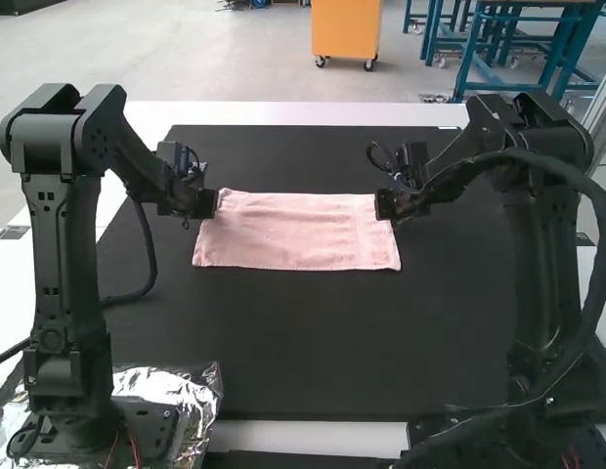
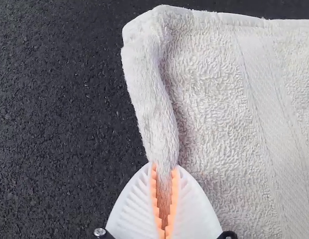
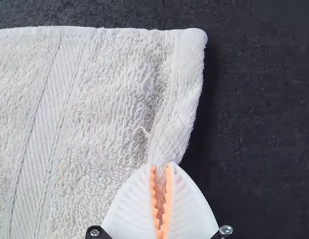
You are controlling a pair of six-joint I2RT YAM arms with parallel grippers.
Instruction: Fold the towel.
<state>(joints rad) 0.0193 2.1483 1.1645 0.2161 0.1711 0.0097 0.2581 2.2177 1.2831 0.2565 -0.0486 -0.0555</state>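
A pink towel lies as a flat, wide rectangle on the black mat; whether it is folded I cannot tell. At its left end, near the far corner, is my left gripper; my right gripper is at the opposite end. In the left wrist view the gripper is shut on the towel's side edge, and the towel is pinched into a ridge there. The right wrist view has the gripper shut on the other side edge of the towel, with a similar raised crease.
The black mat covers most of the white table. Crumpled foil lies around the left arm's base at the near left. Cables hang beside both arms.
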